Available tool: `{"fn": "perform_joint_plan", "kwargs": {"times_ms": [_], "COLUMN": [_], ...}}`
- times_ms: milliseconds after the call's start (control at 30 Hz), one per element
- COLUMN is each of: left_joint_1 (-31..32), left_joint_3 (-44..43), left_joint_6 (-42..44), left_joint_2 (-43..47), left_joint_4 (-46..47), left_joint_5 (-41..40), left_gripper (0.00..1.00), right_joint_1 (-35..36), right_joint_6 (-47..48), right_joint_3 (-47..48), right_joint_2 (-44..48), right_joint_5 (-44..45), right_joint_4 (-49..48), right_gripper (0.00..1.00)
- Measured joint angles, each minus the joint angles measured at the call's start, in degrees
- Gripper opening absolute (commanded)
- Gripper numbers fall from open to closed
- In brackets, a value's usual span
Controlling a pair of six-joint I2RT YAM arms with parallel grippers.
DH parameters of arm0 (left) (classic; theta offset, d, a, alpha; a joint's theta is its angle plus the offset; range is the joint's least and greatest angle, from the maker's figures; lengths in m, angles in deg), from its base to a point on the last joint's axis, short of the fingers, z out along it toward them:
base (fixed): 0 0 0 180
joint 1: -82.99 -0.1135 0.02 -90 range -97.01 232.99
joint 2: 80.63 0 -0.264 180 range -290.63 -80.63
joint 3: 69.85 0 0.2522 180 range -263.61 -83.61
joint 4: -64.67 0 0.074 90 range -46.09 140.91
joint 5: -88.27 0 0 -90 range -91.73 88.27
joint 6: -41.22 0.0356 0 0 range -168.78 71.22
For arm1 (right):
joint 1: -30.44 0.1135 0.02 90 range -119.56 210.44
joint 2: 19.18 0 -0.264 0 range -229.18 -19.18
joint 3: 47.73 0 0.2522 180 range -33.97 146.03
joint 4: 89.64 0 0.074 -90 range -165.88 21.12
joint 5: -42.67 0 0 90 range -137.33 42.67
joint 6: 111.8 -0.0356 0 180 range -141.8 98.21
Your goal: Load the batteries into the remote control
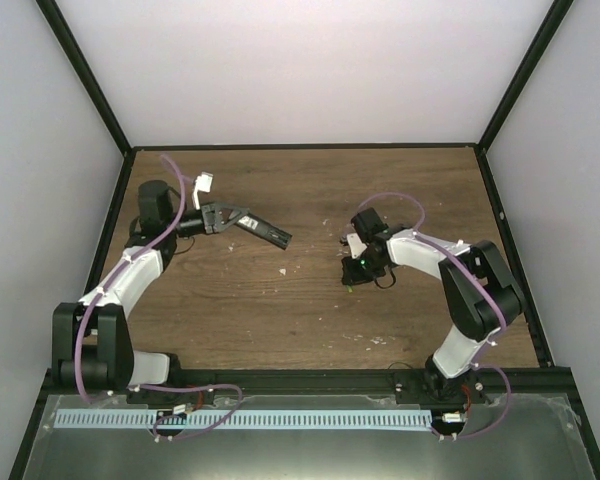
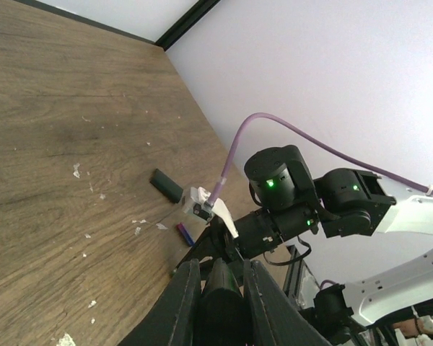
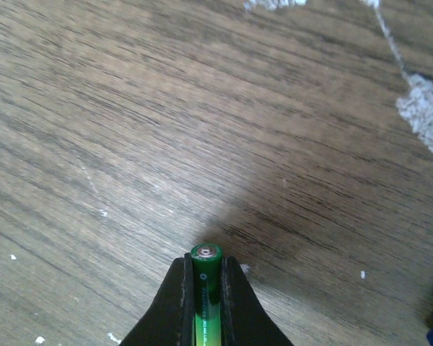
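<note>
Two grips are closed. On the left gripper (image 2: 221, 270) the jaws are clamped on one end of the remote control (image 1: 267, 231), whose free end juts out toward the right gripper (image 3: 206, 265). That one, well apart from the remote control, has its jaws pinched tight on the green battery (image 3: 205, 295), low over the wooden table (image 2: 58, 108). Beyond the remote control's free end the purple battery (image 2: 184, 233) lies on the table, near a small black piece (image 2: 166, 185) but not touching it.
</note>
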Motion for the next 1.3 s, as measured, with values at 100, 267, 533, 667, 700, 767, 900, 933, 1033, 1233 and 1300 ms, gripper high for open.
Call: {"fn": "perform_joint_plan", "kwargs": {"times_ms": [100,267,533,667,700,767,900,933,1033,1233,1300], "left_joint_1": [0.1,0.8,4.5,6.3,6.5,7.1,8.0,8.3,9.4,11.1,11.4], "left_joint_3": [0.0,0.0,-1.7,-2.8,-2.8,-2.8,-2.8,-2.8,-2.9,-4.7,-5.3], "left_joint_6": [-0.8,-2.3,-3.1,-4.5,-5.1,-7.1,-10.9,-11.9,-14.3,-17.6,-18.6], "left_joint_2": [-0.1,-1.6,-5.2,-6.1,-6.3,-6.8,-7.5,-7.6,-7.8,-9.2,-9.4], "left_joint_4": [1.1,3.3,3.0,3.6,3.9,5.0,7.7,8.1,8.8,8.8,8.5], "left_joint_5": [0.1,1.8,4.5,4.9,4.9,4.9,4.3,4.1,3.5,2.9,2.6], "left_gripper": [0.0,0.0,0.0,0.0,0.0,0.0,0.0,0.0,0.0,0.0,0.0], "right_joint_1": [0.0,0.0,0.0,0.0,0.0,0.0,0.0,0.0,0.2,1.8,2.0], "right_joint_6": [1.6,5.6,12.3,14.5,14.8,15.3,15.7,15.7,15.8,16.5,17.3], "right_joint_3": [0.4,4.0,10.2,10.3,10.3,9.9,6.6,5.8,4.5,4.0,3.9], "right_joint_2": [1.2,7.1,17.5,19.7,19.8,19.9,21.7,22.2,23.1,23.8,24.5], "right_joint_5": [-0.7,-2.0,-9.0,-13.6,-14.9,-17.8,-22.2,-23.1,-25.4,-27.0,-27.4], "right_joint_4": [0.0,-1.0,-7.4,-9.6,-10.0,-11.4,-14.8,-15.5,-17.2,-20.5,-21.5], "right_gripper": [0.01,0.01,0.02,0.04,0.04,0.04,0.05,0.05,0.05,0.04,0.04]}}
